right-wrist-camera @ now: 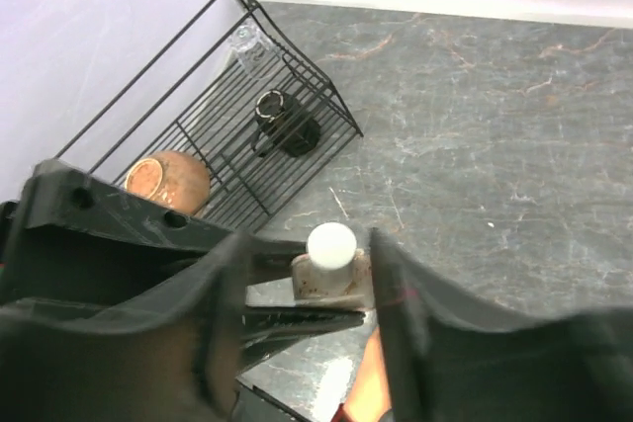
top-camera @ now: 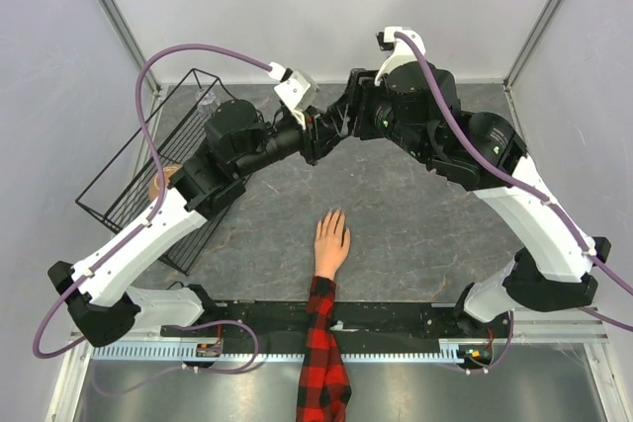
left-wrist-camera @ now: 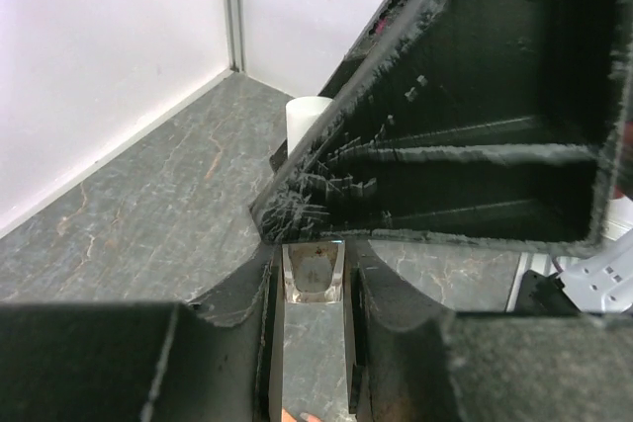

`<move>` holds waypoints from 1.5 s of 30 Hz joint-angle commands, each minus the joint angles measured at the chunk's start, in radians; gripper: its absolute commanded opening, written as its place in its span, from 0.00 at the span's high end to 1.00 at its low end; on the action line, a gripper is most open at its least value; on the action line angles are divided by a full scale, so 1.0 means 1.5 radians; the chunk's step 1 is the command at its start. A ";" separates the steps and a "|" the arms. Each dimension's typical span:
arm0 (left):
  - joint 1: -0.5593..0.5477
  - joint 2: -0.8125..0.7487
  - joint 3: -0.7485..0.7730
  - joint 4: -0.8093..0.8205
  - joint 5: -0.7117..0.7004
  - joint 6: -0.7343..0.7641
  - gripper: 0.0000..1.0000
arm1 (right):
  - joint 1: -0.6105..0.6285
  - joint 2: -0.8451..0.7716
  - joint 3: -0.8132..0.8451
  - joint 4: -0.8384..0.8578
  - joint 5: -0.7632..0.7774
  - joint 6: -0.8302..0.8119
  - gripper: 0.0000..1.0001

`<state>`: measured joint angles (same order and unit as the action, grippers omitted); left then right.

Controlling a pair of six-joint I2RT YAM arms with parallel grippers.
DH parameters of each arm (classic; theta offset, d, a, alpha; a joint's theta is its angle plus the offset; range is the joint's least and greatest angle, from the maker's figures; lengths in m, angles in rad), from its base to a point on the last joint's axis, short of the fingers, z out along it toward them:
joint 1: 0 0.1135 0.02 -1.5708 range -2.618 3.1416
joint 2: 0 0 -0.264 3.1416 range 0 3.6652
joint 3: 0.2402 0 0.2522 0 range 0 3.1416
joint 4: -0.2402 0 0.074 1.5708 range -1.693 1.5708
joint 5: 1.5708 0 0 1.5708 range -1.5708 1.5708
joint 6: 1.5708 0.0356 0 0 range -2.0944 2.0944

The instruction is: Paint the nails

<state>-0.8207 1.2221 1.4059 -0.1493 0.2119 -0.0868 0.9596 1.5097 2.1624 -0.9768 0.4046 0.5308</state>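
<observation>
Your left gripper (left-wrist-camera: 314,279) is clamped narrow on the glass body of the nail polish bottle (right-wrist-camera: 328,284), carrying it in the air at its fingertips. The step in hand looks to be getting the white cap (right-wrist-camera: 331,242) off, so that grip must not let the bottle spin. Meeting it from the other side, your right gripper (right-wrist-camera: 307,249) stands part-open astride the cap, with a gap showing on one side, so it holds nothing. Centre the cap between those fingers and close on the cap alone, not on the glass below it. Then turn about the cap's own axis and draw it straight out, since a brush probably hangs under it and would smear if dragged sideways. Well out to the left of the left gripper lies a black wire rack (top-camera: 129,214) holding a brown rounded pot (right-wrist-camera: 168,180), a black mug (right-wrist-camera: 282,124) and a clear glass (right-wrist-camera: 247,42), all well apart from the work. Below both grippers, toward the arm bases, the mannequin hand (top-camera: 331,242) lies flat on the counter (top-camera: 415,214), its plaid sleeve (top-camera: 321,343) trailing to the near edge. The nails (top-camera: 334,214) sit at the fingertips nearest the grippers and are too small to make out. Nothing lies between, but the two arms crowd each other, so lower the brush without swinging the left arm over the fingers.
</observation>
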 commanded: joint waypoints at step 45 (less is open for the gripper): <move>0.045 0.020 0.076 0.015 0.028 0.077 0.98 | 0.001 0.009 -0.029 0.029 -0.246 -0.075 1.00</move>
<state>-0.5846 1.1980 1.3914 -0.1318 0.8539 -0.3443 0.7471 1.4277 2.0106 -0.7761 -0.3645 0.3321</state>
